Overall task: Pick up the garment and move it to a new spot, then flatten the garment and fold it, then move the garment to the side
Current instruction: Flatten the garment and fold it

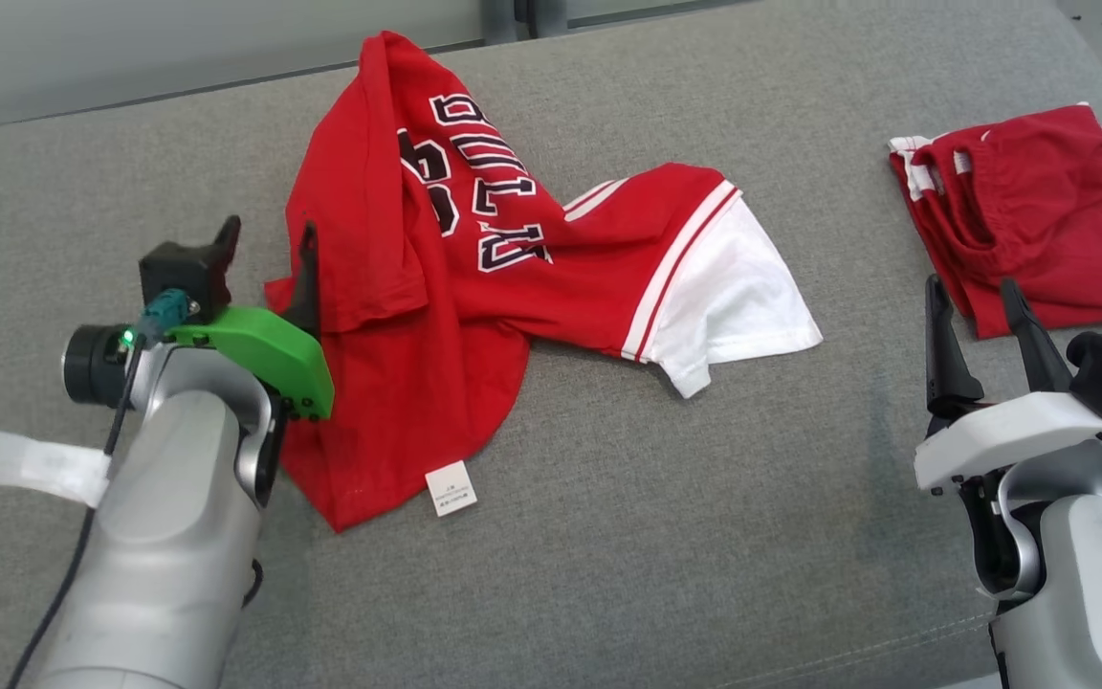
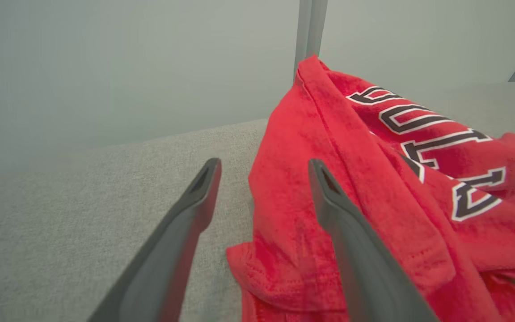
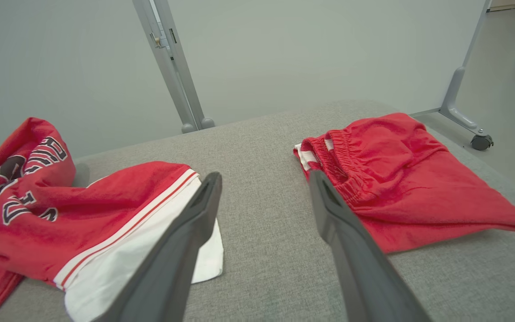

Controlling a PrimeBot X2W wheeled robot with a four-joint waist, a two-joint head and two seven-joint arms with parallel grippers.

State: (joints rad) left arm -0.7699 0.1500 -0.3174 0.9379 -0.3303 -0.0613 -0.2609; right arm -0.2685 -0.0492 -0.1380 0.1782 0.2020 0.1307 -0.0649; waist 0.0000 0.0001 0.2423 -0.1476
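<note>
The garment is a red jersey top with dark lettering and a white sleeve, lying crumpled on the grey padded surface. My left gripper stands open at the garment's left edge. In the left wrist view, the left gripper has one finger over bare surface and the other over the red cloth, pinching nothing. My right gripper is open at the lower right, apart from the garment. The right gripper points between the white sleeve and another red piece.
Folded red shorts lie at the far right, just beyond my right fingers, and show again as shorts. A white label hangs at the top's near hem. A partition and its wheeled foot stand behind the surface.
</note>
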